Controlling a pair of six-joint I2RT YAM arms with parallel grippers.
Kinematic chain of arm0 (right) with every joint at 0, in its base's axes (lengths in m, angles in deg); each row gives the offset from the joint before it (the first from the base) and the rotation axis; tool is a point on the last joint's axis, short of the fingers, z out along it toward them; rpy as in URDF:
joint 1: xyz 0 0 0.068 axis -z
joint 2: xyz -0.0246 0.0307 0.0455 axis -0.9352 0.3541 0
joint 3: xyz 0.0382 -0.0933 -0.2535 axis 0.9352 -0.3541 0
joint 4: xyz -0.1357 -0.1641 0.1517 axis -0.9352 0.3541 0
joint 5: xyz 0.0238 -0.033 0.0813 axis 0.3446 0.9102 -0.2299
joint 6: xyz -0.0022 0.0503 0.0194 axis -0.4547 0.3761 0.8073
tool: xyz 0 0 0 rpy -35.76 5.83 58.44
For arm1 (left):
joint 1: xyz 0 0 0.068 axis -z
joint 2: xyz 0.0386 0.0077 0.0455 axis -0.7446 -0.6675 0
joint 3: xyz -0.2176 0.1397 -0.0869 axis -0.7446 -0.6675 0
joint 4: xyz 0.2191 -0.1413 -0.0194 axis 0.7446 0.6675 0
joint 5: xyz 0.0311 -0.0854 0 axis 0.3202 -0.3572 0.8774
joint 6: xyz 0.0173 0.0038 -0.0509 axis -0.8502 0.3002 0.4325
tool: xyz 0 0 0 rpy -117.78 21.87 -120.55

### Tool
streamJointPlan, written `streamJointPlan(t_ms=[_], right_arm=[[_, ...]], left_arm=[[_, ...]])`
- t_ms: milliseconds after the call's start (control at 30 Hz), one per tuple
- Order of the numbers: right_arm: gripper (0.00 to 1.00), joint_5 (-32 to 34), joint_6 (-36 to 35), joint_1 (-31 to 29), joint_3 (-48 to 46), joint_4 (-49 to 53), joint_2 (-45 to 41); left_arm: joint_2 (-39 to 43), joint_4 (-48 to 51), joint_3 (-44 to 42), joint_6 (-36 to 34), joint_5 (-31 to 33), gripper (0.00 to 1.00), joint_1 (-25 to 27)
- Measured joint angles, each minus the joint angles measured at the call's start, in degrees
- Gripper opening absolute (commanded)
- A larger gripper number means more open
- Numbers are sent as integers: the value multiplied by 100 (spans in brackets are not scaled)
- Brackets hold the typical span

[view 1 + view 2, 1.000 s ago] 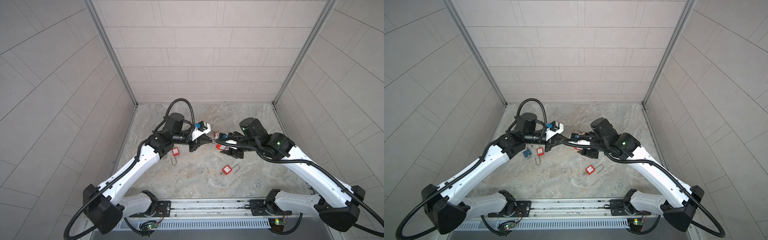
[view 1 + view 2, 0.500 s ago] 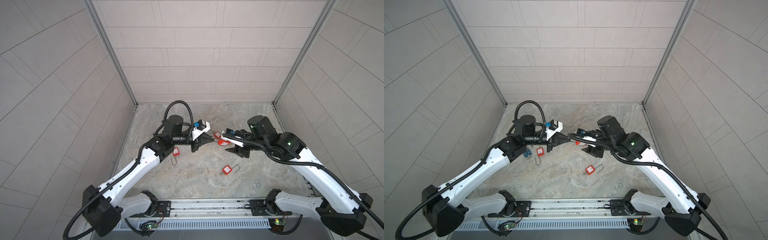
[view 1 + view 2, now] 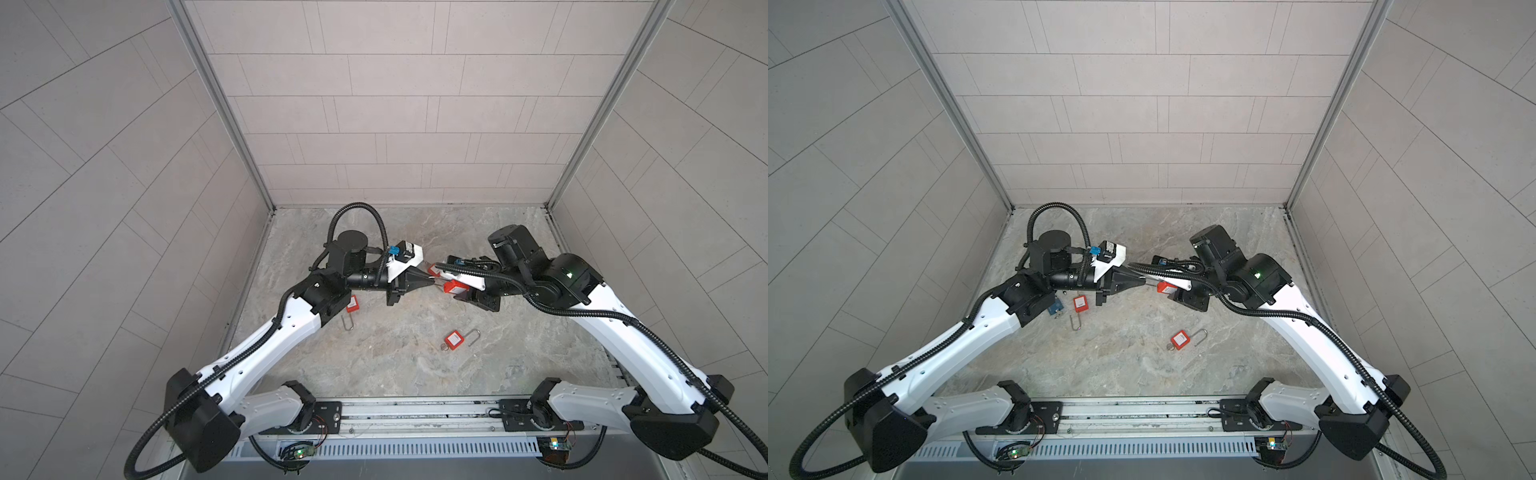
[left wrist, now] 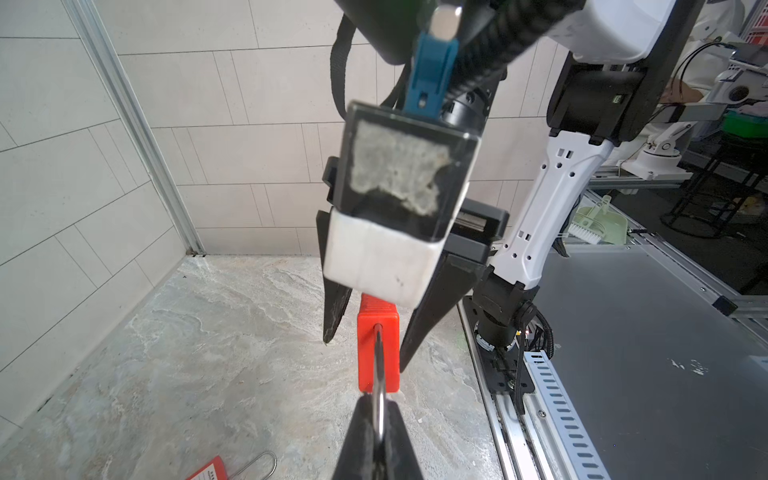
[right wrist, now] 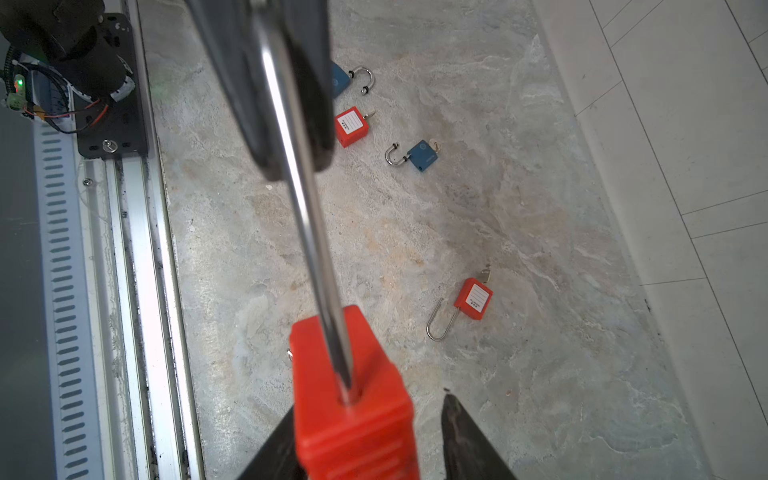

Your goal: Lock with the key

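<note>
The right arm (image 3: pixel 570 279) pulls back toward its own side, and the right hand (image 4: pixel 368 353) narrows its jaws around the red padlock (image 5: pixel 353 395) without yet clamping it. The left hand (image 3: pixel 431 283), pinching the shackle (image 5: pixel 307 232), seems to reach slightly further toward the middle.

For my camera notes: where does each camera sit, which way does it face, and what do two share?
Top views: above the front rail, looking down on the floor and both arms.
Left wrist: behind the left tool, facing the red padlock and right tool.
Right wrist: behind the right tool, facing the padlock and left tool.
Shared: both wrist views show that padlock.
</note>
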Motion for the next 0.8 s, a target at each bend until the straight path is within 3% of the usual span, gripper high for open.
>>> streamJointPlan(t_ms=[300, 800], right_arm=[[34, -190, -205, 0, 96, 157, -13], [23, -562, -446, 85, 269, 562, -24]], left_arm=[[0, -205, -42, 81, -42, 0, 83], [-13, -643, -203, 94, 35, 0, 302]])
